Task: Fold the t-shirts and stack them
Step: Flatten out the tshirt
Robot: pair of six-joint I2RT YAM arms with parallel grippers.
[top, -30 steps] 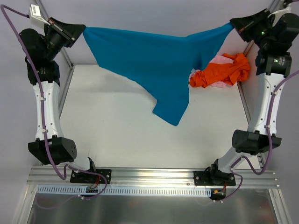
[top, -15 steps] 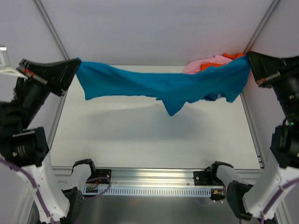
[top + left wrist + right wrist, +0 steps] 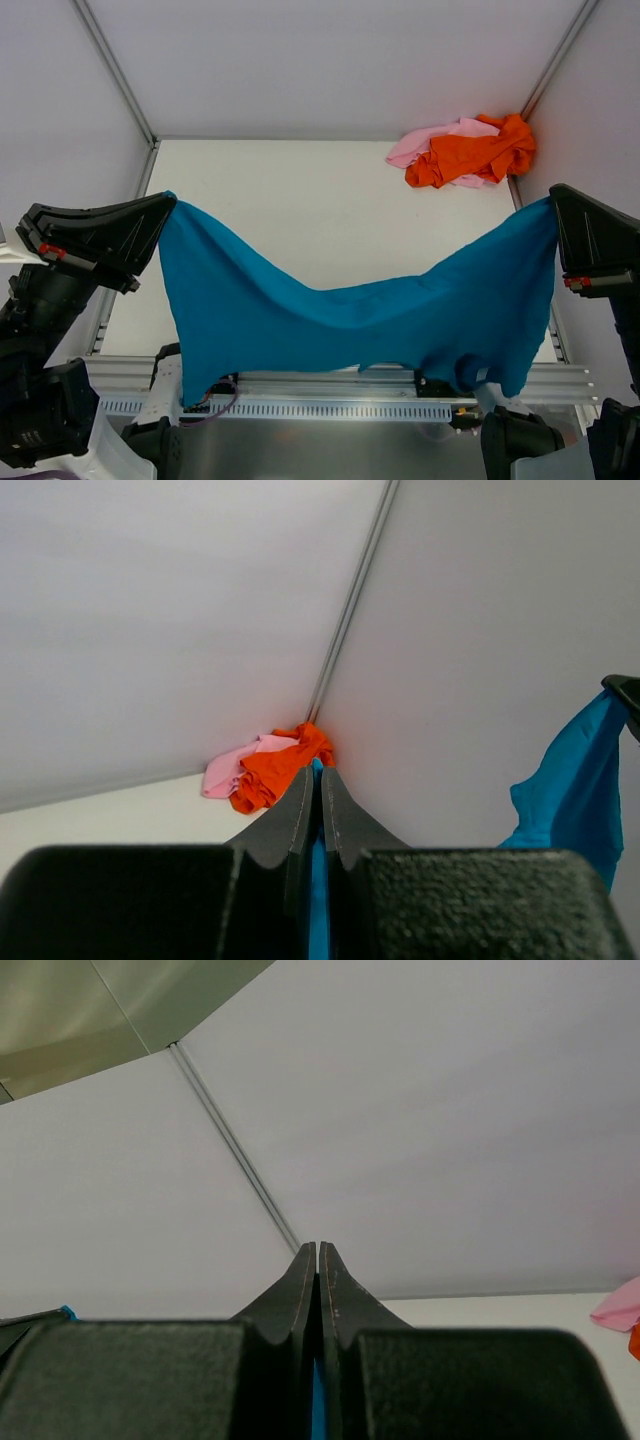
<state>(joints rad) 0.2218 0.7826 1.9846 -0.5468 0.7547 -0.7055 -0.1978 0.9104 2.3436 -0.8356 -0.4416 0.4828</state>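
I see the teal shirt (image 3: 340, 320) hanging in the air as a wide, sagging sheet, plain and lightly wrinkled. Its lower edge droops over the near edge of the table (image 3: 300, 200). Its long axis runs left to right between my arms. My left gripper (image 3: 168, 203) is pinched tight on its upper left corner and my right gripper (image 3: 553, 197) on the upper right. The orange shirt (image 3: 475, 152) lies crumpled on the pink shirt (image 3: 425, 140) in the far right corner.
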